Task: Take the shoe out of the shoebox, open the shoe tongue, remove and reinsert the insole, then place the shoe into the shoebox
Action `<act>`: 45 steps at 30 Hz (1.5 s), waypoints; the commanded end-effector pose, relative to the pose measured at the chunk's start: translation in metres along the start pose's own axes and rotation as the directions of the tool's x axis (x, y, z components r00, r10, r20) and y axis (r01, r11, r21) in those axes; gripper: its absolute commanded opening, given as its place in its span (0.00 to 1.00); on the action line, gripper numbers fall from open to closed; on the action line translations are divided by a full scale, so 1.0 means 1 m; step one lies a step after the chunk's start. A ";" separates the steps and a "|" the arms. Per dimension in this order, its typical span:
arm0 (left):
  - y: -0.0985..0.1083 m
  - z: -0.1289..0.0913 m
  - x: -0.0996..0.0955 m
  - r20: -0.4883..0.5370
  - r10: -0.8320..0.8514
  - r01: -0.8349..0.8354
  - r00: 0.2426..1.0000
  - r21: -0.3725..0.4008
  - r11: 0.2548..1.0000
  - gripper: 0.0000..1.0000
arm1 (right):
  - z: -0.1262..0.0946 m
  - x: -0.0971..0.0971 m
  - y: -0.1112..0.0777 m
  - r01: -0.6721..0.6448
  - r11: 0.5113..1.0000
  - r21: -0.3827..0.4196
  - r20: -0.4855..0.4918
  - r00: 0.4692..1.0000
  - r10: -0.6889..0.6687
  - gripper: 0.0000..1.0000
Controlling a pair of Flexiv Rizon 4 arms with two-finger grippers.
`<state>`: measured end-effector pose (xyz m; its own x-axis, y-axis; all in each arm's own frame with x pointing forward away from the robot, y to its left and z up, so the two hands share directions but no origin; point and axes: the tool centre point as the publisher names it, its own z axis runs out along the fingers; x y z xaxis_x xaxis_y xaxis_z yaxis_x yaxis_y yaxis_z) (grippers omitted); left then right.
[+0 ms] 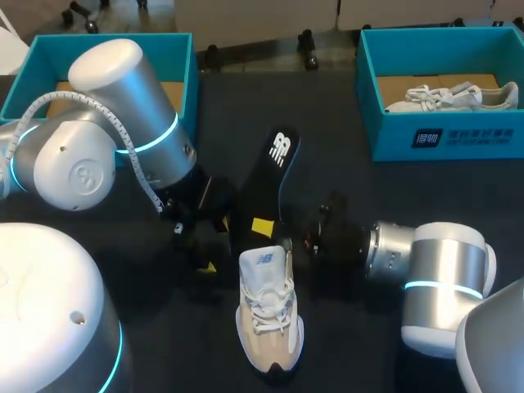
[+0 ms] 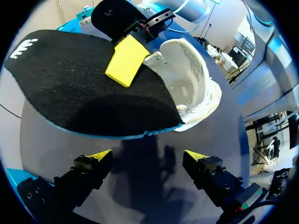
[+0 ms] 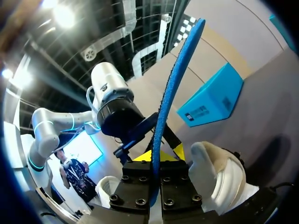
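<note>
found the right gripper point(image 1: 266, 229) clamped on the black insole point(image 1: 278, 176), held roughly flat at twelve o'clock of the white shoe point(image 1: 268, 307) lying mid-table, and the left gripper point(image 2: 147, 158) with fingers apart at nine o'clock of that insole.

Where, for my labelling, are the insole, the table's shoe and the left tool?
insole point(image 2: 88, 88): left wrist view, middle of its black face.
shoe point(image 1: 268, 313): head view, on its laces.
left tool point(image 2: 147, 158): left wrist view, midway between its yellow tips.
</note>
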<state>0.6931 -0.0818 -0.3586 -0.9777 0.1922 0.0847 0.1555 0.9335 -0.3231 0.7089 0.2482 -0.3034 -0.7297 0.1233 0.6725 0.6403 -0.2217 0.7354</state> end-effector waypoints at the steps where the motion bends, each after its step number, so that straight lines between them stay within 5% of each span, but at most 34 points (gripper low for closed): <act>1: 0.000 -0.001 0.000 0.000 0.000 0.000 1.000 -0.002 1.000 1.00 | 0.001 0.000 0.011 0.005 1.000 0.024 -0.001 1.000 -0.005 0.00; 23: 0.000 -0.001 0.000 0.000 0.000 0.000 1.000 -0.002 1.000 1.00 | -0.007 -0.019 0.046 0.011 0.996 0.090 -0.006 1.000 -0.011 0.00; 45: 0.000 -0.001 0.000 0.000 0.000 0.000 1.000 -0.002 1.000 1.00 | -0.014 -0.031 0.035 0.049 0.993 0.112 -0.047 0.998 -0.044 0.00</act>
<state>0.6931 -0.0818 -0.3586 -0.9777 0.1922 0.0847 0.1555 0.9335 -0.3231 0.7504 0.2224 -0.2980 -0.7677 0.0902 0.6344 0.6259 -0.1068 0.7726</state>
